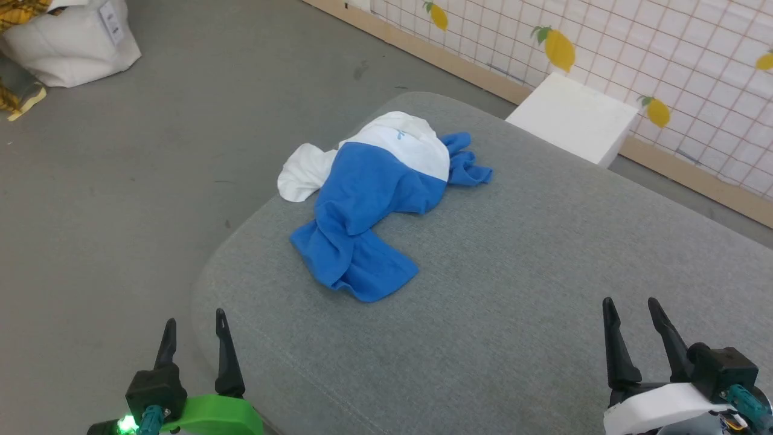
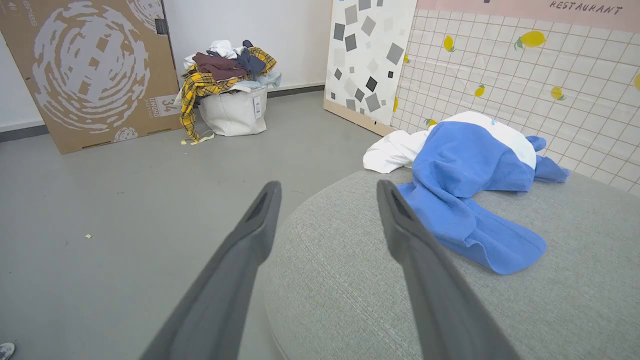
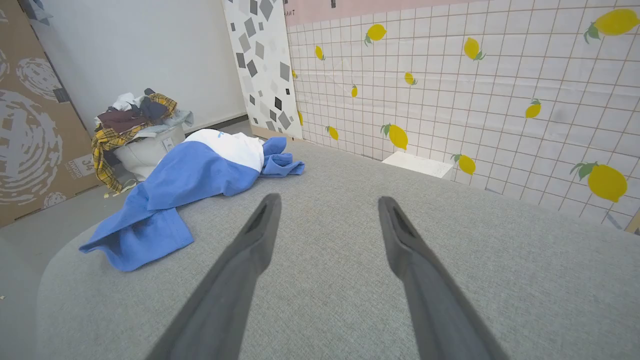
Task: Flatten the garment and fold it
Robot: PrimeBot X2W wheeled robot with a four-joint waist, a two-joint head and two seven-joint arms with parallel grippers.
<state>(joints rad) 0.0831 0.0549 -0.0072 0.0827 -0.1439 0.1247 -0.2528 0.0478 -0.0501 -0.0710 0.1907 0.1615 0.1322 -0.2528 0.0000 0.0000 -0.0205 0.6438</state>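
While the garment (image 1: 374, 199) lay bunched toward the far left edge of the grey cushion (image 1: 531, 314), the left gripper (image 1: 194, 329) and right gripper (image 1: 631, 317) hung spread and empty (well short of it); best, I judged, to pinch two separate hems.

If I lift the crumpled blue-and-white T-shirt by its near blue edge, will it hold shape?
Probably not: the crumpled blue-and-white cotton T-shirt lies in soft folds, so it should hang limp from the pinch. Likely light; its near hem ripples thinly. Pushed, it may bunch rather than slide on the textured grey fabric cushion.
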